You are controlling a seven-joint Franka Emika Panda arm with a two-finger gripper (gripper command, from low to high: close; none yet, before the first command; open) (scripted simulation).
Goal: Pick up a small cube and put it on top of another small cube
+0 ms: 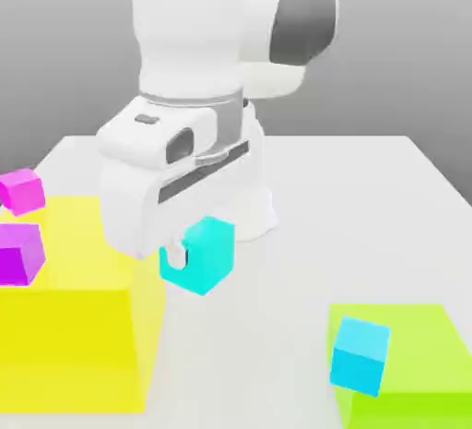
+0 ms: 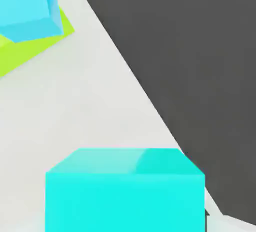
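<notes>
The exterior view takes in the whole scene: the white, smooth-shelled robot arm descends from the top centre of the frame, and its gripper (image 1: 178,254) ends just left of centre. There the small plain turquoise cube (image 1: 200,255), matte and sharp-edged, sits at the gripper, with one white fingertip (image 1: 175,255) pressed against its left face; the fingers are closed around this cube, which appears to hang slightly above the white tabletop (image 1: 369,196). It has equal sides, so no long axis, and it is turned with one vertical edge toward the camera.

At lower left lies a big flat yellow block (image 1: 69,326), with two small magenta cubes (image 1: 20,190) (image 1: 18,252) on its left part. At lower right a big lime-green block (image 1: 415,363) carries a small sky-cyan cube (image 1: 359,354) at its left edge.

The hand view brings close what the other cannot: the turquoise cube (image 2: 125,191) at bottom centre, its top face paler. The sky-cyan cube (image 2: 27,6) rests on the green block (image 2: 25,51) in the upper left corner, above the tabletop (image 2: 85,106), with dark floor (image 2: 190,66) beyond the table edge.
</notes>
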